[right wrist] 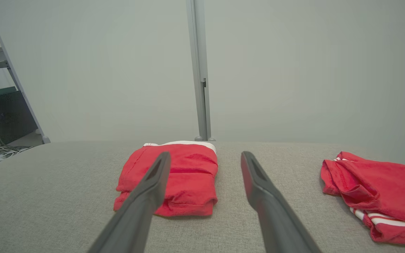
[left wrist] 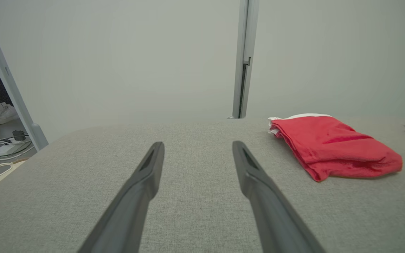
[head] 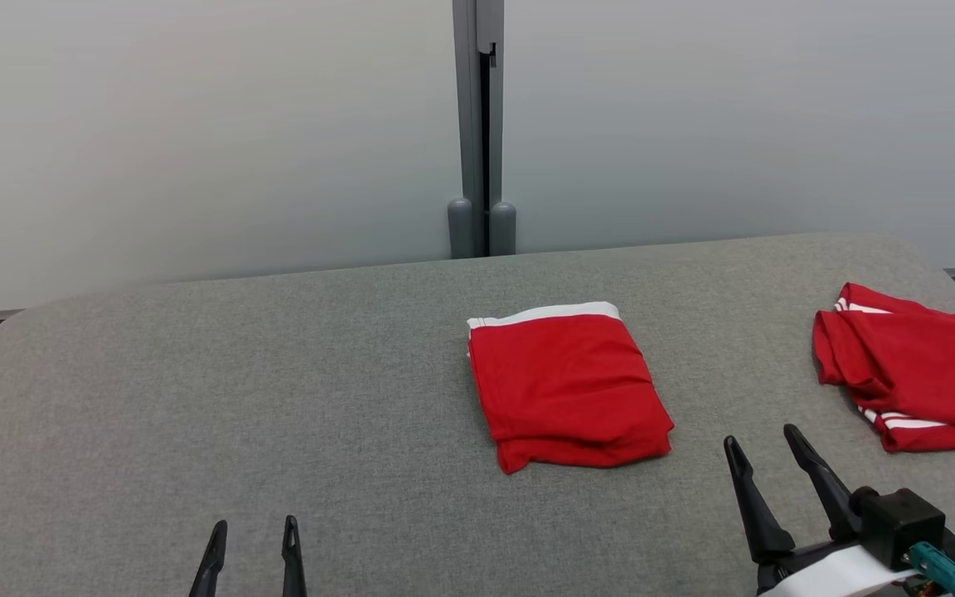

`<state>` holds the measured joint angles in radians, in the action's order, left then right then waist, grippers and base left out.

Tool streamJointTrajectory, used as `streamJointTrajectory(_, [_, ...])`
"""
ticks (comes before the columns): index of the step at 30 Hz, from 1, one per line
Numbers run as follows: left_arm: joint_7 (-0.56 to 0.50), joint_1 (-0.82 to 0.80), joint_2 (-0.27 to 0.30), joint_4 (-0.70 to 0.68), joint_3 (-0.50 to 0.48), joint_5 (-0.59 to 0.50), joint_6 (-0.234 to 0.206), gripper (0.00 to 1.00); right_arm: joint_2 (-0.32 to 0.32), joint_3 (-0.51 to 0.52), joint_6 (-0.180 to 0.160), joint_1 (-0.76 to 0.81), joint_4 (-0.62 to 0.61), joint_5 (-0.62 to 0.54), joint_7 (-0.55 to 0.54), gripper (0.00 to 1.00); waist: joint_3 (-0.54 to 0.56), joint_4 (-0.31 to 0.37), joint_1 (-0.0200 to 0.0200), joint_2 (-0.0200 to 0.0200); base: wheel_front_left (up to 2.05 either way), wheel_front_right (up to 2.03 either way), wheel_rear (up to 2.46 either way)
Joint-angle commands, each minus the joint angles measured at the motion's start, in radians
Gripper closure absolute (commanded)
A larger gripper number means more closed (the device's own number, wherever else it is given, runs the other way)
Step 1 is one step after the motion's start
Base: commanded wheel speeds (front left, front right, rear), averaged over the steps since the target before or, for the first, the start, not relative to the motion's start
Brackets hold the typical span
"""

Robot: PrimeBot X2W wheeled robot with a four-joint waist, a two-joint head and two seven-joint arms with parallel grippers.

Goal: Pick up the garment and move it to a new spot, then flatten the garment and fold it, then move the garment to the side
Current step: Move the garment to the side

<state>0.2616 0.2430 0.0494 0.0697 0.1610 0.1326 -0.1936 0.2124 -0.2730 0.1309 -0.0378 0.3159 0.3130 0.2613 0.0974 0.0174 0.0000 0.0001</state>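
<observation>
pale wall panels [head: 196, 141], grey post [head: 477, 124]

**Booth:** What's in front of you?

**Me:** A grey, cloth-covered tabletop [head: 278, 398], rounded at both far corners, stretching right across my head view.

**Booth:** And on it?

**Me:** Two things, well apart. Near the middle lies a folded red garment [head: 569, 385], a flat rectangle with a white band along its far edge and a slightly rumpled near edge.

**Booth:** The other?

**Me:** Over on my right, a second red garment [head: 917, 373], loosely bunched, with white stripes, dark lettering showing, and its right side cut off by the frame.
</observation>
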Motion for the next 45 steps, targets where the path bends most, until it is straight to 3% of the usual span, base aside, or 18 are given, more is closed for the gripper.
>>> streamJointTrajectory(1, [0.004, 0.014, 0.003, 0.002, -0.005, 0.003, 0.005, 0.0, -0.002, 0.006, -0.001, 0.015, -0.006, -0.005, 0.005, 0.0, 0.0, -0.003, 0.0, -0.0001, 0.0, 0.0, 0.0])
streamJointTrajectory(19, [0.004, 0.002, 0.003, 0.004, -0.009, -0.01, 0.015, 0.0, -0.019, 0.031, -0.001, 0.024, -0.026, -0.026, 0.005, 0.0, -0.013, -0.03, 0.0, -0.0001, 0.0, 0.0, 0.0])
streamJointTrajectory(27, [0.004, -0.042, 0.003, -0.01, 0.026, -0.047, 0.023, 0.0, -0.023, 0.031, -0.001, -0.083, 0.088, 0.036, 0.005, 0.0, -0.061, -0.052, 0.0, -0.0001, 0.0, 0.0, 0.0])
streamJointTrajectory(30, [0.004, -0.063, 0.003, -0.015, 0.056, -0.057, 0.025, 0.0, 0.0, -0.018, 0.0, -0.163, 0.188, 0.115, 0.005, 0.0, -0.09, -0.066, 0.0, -0.0001, 0.0, 0.0, 0.0])
streamJointTrajectory(32, [0.004, -0.08, 0.003, -0.014, 0.077, -0.065, 0.028, 0.0, 0.02, -0.071, 0.0, -0.23, 0.255, 0.229, -0.021, 0.0, -0.111, -0.079, 0.0, -0.0001, 0.0, 0.0, 0.0])
streamJointTrajectory(39, [0.004, -0.162, 0.003, -0.02, 0.156, -0.068, 0.023, 0.0, 0.182, -0.215, 0.0, -0.426, 0.252, 0.698, -0.336, 0.0, -0.24, -0.131, 0.0, -0.0001, 0.0, 0.0, 0.0])
streamJointTrajectory(45, [0.004, -0.214, 0.003, -0.016, 0.191, -0.058, 0.005, 0.0, 0.287, -0.248, 0.0, -0.5, 0.239, 0.893, -0.518, 0.0, -0.309, -0.168, 0.0, -0.0001, 0.0, 0.0, 0.0])
